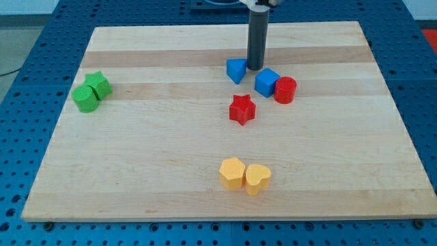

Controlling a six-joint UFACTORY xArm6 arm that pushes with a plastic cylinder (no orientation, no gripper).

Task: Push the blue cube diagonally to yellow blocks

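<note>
The blue cube lies right of the board's centre near the view's top, touching a red cylinder on its right. My tip stands just above and left of the blue cube, between it and a blue triangular block. Two yellow blocks sit near the view's bottom: a hexagonal one and a heart-shaped one, side by side and touching.
A red star block lies below the blue cube, between it and the yellow blocks. Two green blocks sit together at the view's left. The wooden board rests on a blue perforated table.
</note>
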